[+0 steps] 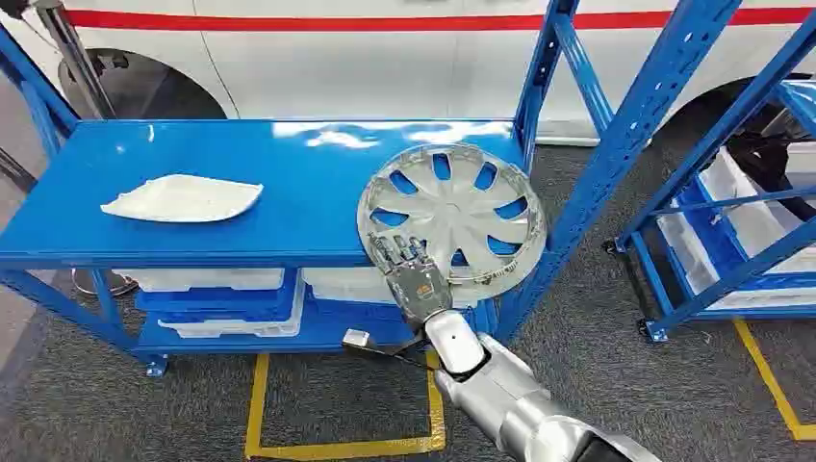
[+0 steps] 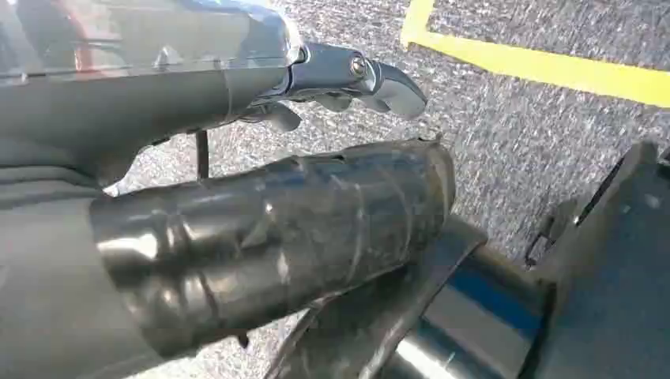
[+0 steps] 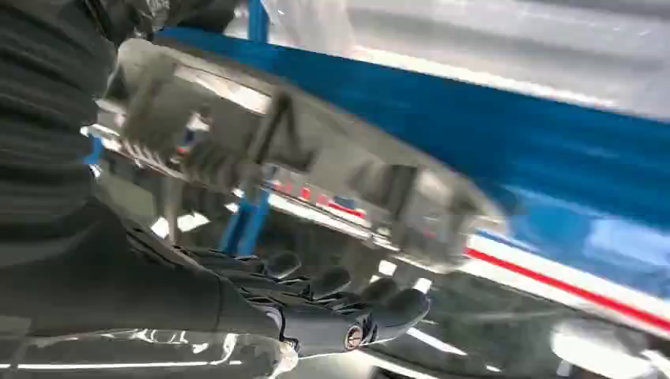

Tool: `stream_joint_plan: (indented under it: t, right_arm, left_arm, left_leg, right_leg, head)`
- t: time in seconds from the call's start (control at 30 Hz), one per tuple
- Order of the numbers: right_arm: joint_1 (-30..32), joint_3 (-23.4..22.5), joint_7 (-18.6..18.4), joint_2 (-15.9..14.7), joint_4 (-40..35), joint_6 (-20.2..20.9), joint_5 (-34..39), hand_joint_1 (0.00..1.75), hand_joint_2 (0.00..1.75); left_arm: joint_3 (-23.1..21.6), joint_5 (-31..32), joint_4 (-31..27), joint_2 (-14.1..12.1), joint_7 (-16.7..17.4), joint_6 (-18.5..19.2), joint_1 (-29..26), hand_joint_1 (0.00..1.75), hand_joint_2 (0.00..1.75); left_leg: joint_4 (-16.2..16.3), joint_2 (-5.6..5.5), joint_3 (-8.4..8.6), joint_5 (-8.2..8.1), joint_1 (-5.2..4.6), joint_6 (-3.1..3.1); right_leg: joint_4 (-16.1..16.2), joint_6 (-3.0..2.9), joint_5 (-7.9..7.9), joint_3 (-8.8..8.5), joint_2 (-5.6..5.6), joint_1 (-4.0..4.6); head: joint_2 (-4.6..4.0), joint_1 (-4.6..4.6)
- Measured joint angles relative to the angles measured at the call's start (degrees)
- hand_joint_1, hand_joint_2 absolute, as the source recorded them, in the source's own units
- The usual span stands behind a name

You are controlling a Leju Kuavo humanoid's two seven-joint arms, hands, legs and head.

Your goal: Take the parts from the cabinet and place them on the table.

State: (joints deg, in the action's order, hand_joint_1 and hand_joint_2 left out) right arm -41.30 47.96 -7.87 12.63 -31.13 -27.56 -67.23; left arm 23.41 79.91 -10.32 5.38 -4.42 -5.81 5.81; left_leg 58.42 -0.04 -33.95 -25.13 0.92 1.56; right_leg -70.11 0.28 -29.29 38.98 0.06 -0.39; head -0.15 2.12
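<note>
A chrome hubcap [image 1: 452,207] with several spokes lies over the right front corner of the blue table top [image 1: 241,164], its near rim past the front edge. My right hand [image 1: 412,274] is over that near rim, its fingers extended. In the right wrist view the hubcap's rim [image 3: 316,181] runs across above my right hand's dark fingers [image 3: 332,304]. A flat white part [image 1: 183,199] lies on the left of the table top. My left hand [image 2: 276,229] hangs over the grey floor and holds nothing.
A blue upright post [image 1: 616,154] stands just right of the hubcap. White bins [image 1: 231,298] sit on the shelf below the table top. Another blue rack [image 1: 731,221] with white bins stands at the right. A white vehicle [image 1: 385,58] is behind. Yellow tape [image 1: 337,448] marks the floor.
</note>
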Motion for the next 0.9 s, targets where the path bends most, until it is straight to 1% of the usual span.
stream_joint_plan:
  t: [0.03,0.07,0.1,0.17,0.2,0.23,0.27,0.3,0.33,0.37,0.4,0.43,0.47,0.5,0.53,0.57,0.6,0.63,0.67,0.7,0.73,0.77,0.8,0.83,0.87,0.9]
  right_arm:
    - [-0.05,-0.71,-0.29,0.0,0.09,-0.51,-0.18,0.0,1.75]
    - [-0.07,-1.4,-0.68,0.0,0.18,-0.99,-0.5,0.0,1.75]
    - [-0.04,-1.92,-1.25,0.0,0.28,-1.18,-0.9,0.0,1.75]
    - [0.31,-2.63,-2.52,-0.04,0.59,-1.07,-1.6,0.0,1.75]
    - [0.41,-3.08,-3.21,-0.04,0.87,-0.94,-1.96,0.0,1.75]
    - [0.4,-3.48,-3.63,-0.04,1.05,-0.72,-2.21,0.0,1.75]
    - [0.32,-3.79,-4.3,-0.02,1.22,-0.23,-2.69,0.0,1.75]
    - [0.21,-3.98,-5.03,0.0,1.44,0.63,-3.21,0.0,1.75]
    - [0.26,-4.16,-5.58,0.0,1.75,1.38,-3.67,0.0,1.75]
    - [0.31,-4.4,-6.19,-0.02,2.19,2.49,-4.22,0.0,1.75]
    - [0.36,-4.62,-6.87,-0.02,2.93,3.74,-4.94,0.0,1.75]
    - [0.34,-4.75,-7.26,-0.07,3.43,4.57,-5.53,0.0,1.75]
    - [0.21,-4.77,-7.54,-0.07,3.74,5.62,-6.06,0.0,1.75]
    - [0.05,-4.77,-7.63,-0.07,4.09,6.82,-6.54,0.0,1.75]
    - [-0.13,-4.79,-7.65,-0.07,4.4,7.63,-6.93,0.0,1.75]
    - [-0.36,-4.79,-7.63,-0.04,4.7,8.58,-7.25,0.28,1.75]
    - [-0.7,-4.79,-7.63,-0.06,5.0,9.58,-7.58,1.64,1.75]
    - [-0.86,-4.81,-7.61,-0.07,5.29,10.18,-7.8,1.64,1.75]
    - [-0.88,-4.81,-7.5,-0.07,5.49,10.71,-7.96,1.75,1.75]
    - [-0.9,-4.81,-7.32,-0.04,5.66,10.97,-8.04,1.75,1.75]
    - [-0.96,-4.81,-7.13,-0.07,5.82,11.17,-8.11,1.75,1.75]
    - [-0.88,-4.83,-7.0,-0.11,6.08,11.32,-8.13,1.75,1.75]
    - [-0.97,-4.86,-6.75,-0.11,6.19,11.3,-8.15,1.75,1.75]
    - [-1.04,-4.9,-6.43,-0.11,6.27,11.32,-8.22,1.75,1.75]
    - [-1.02,-4.94,-6.28,-0.11,6.36,11.28,-8.22,1.75,1.75]
    - [-1.04,-5.03,-5.9,-0.11,6.41,11.14,-8.22,1.75,1.75]
  left_arm:
    - [0.02,0.0,0.0,0.09,0.0,-0.04,-0.01,0.0,0.0]
    - [0.02,0.0,0.02,0.18,0.0,-0.15,-0.1,0.0,0.0]
    - [0.04,0.0,0.0,0.26,0.09,-0.22,-0.09,0.0,0.0]
    - [0.09,0.02,0.02,0.31,0.13,-0.31,-0.25,0.0,0.0]
    - [0.11,0.04,0.0,0.37,0.15,-0.35,-0.32,0.0,0.0]
    - [0.18,0.04,0.0,0.37,0.15,-0.37,-0.33,0.0,0.0]
    - [0.28,0.04,0.0,0.39,0.13,-0.37,-0.4,0.0,0.0]
    - [0.35,0.04,0.0,0.39,0.13,-0.37,-0.44,0.0,0.0]
    - [0.42,0.04,0.0,0.39,0.13,-0.37,-0.46,0.0,0.0]
    - [0.48,0.02,0.0,0.39,0.04,-0.37,-0.47,0.0,0.0]
    - [0.57,0.0,0.0,0.42,-0.04,-0.37,-0.47,0.0,0.0]
    - [0.59,0.0,0.0,0.44,-0.04,-0.35,-0.46,0.0,0.0]
    - [0.63,0.0,0.0,0.44,-0.04,-0.33,-0.49,0.0,0.0]
    - [0.72,0.0,0.0,0.44,-0.04,-0.31,-0.52,0.0,0.0]
    - [0.81,0.0,0.0,0.44,-0.02,-0.26,-0.51,0.0,0.0]
    - [0.9,0.0,0.0,0.44,-0.02,-0.22,-0.51,0.0,0.0]
    - [0.96,0.0,0.0,0.44,-0.02,-0.17,-0.43,0.0,0.0]
    - [0.98,0.0,0.0,0.44,-0.02,-0.17,-0.38,0.0,0.0]
    - [1.01,0.0,0.0,0.44,-0.02,-0.15,-0.45,0.0,0.0]
    - [1.05,-0.02,0.0,0.42,0.07,-0.15,-0.62,0.0,0.0]
    - [1.07,-0.02,0.0,0.39,0.11,-0.15,-0.66,0.0,0.0]
    - [1.07,-0.04,0.0,0.42,0.09,-0.15,-0.62,0.0,0.0]
    - [1.07,-0.04,0.0,0.44,0.0,-0.15,-0.55,0.0,0.0]
    - [1.07,-0.17,0.0,0.44,-0.07,-0.15,-0.54,0.0,0.0]
    - [1.09,-0.2,0.0,0.52,-0.13,-0.15,-0.58,0.0,0.0]
    - [1.11,-0.2,0.0,0.52,-0.2,-0.15,-0.66,0.0,0.0]
  left_leg:
    - [0.09,-0.02,0.01,-0.04,0.0,-0.07]
    - [0.12,0.0,-0.08,-0.07,-0.01,-0.24]
    - [0.45,-0.03,-0.31,-0.11,-0.42,-0.6]
    - [0.1,-0.03,-0.34,0.13,-0.36,-1.1]
    - [-0.06,0.01,-0.28,0.26,-0.29,-1.47]
    - [0.19,0.01,-0.47,-0.13,-0.21,-1.88]
    - [1.21,0.01,-0.88,-1.11,-0.14,-2.1]
    - [4.3,0.0,-2.13,-3.28,-0.13,-2.24]
    - [8.53,0.01,-3.93,-5.48,-0.12,-2.39]
    - [12.97,0.01,-5.87,-7.34,-0.12,-2.54]
    - [16.48,0.01,-7.41,-8.36,-0.12,-2.67]
    - [17.26,0.02,-7.64,-7.9,-0.11,-2.69]
    - [15.31,0.03,-6.55,-6.32,-0.11,-2.64]
    - [11.03,0.03,-4.31,-3.84,-0.11,-2.53]
    - [5.75,0.03,-1.58,-1.37,-0.11,-2.34]
    - [1.05,0.04,0.54,-0.38,-0.13,-2.1]
    - [-0.26,0.0,1.35,-1.15,-0.51,-1.94]
    - [-0.01,-0.1,1.17,-0.99,-0.53,-1.59]
    - [-0.08,-0.15,1.12,-0.95,-0.6,-1.42]
    - [-0.1,-0.17,1.12,-0.85,-0.69,-1.15]
    - [-0.7,-0.13,1.25,-0.49,-0.38,-0.63]
    - [-1.1,0.09,1.43,-0.03,-0.15,-0.18]
    - [-1.24,0.09,1.29,0.12,-0.18,0.12]
    - [-1.24,0.17,1.1,0.23,-0.21,0.32]
    - [-1.23,0.26,0.98,0.28,-0.28,0.39]
    - [-1.2,0.33,0.87,0.3,-0.29,0.4]
  right_leg:
    - [5.54,-0.27,2.45,-2.75,-0.01,0.01]
    - [9.4,-0.55,2.79,-4.36,-0.01,0.09]
    - [10.44,-0.56,2.65,-4.8,0.03,0.44]
    - [10.2,-0.78,2.75,-4.58,0.16,0.44]
    - [10.3,-1.03,2.87,-4.53,0.23,0.55]
    - [10.91,-1.68,3.3,-4.77,0.15,0.09]
    - [11.07,-1.94,3.44,-4.85,0.14,0.06]
    - [11.07,-2.2,3.48,-4.78,0.1,0.04]
    - [11.06,-2.27,3.47,-4.77,0.03,0.09]
    - [11.05,-2.3,3.47,-4.73,-0.06,0.2]
    - [11.01,-2.3,3.47,-4.68,-0.11,0.28]
    - [10.96,-2.3,3.47,-4.68,-0.11,0.3]
    - [10.9,-2.3,3.47,-4.72,-0.06,0.29]
    - [10.83,-2.29,3.46,-4.79,0.04,0.26]
    - [10.75,-2.23,3.42,-4.88,0.15,0.23]
    - [10.68,-2.15,3.38,-4.88,0.17,0.23]
    - [10.48,-1.86,3.38,-4.58,0.23,0.64]
    - [10.63,-1.54,3.58,-4.49,0.26,0.53]
    - [10.69,-1.36,3.64,-4.55,0.25,0.5]
    - [10.85,-1.06,3.81,-4.66,0.24,0.4]
    - [10.89,-0.65,3.83,-4.69,0.25,0.6]
    - [9.89,-0.41,3.02,-4.4,0.22,0.35]
    - [7.72,-0.26,1.14,-3.26,0.19,0.4]
    - [3.06,-0.06,-1.67,-1.21,0.22,0.25]
    - [-1.37,0.08,-3.77,0.76,0.19,0.13]
    - [-5.1,0.23,-5.08,2.41,0.19,0.04]
  head:
    - [0.0,-0.02]
    - [0.0,0.0]
    - [0.0,-0.06]
    - [0.0,-0.04]
    - [0.0,-0.02]
    - [0.0,-0.04]
    - [0.0,-0.02]
    - [0.0,-0.13]
    - [0.0,-0.11]
    - [0.0,-0.11]
    - [0.0,-0.11]
    - [0.0,-0.11]
    - [0.0,-0.11]
    - [0.0,-0.11]
    - [0.0,-0.11]
    - [0.0,-0.11]
    - [0.0,-0.11]
    - [0.0,-0.11]
    - [0.0,-0.09]
    - [0.0,-0.09]
    - [0.0,-0.09]
    - [0.0,-0.09]
    - [0.0,0.04]
    - [0.0,0.0]
    - [0.0,0.02]
    - [0.0,0.0]
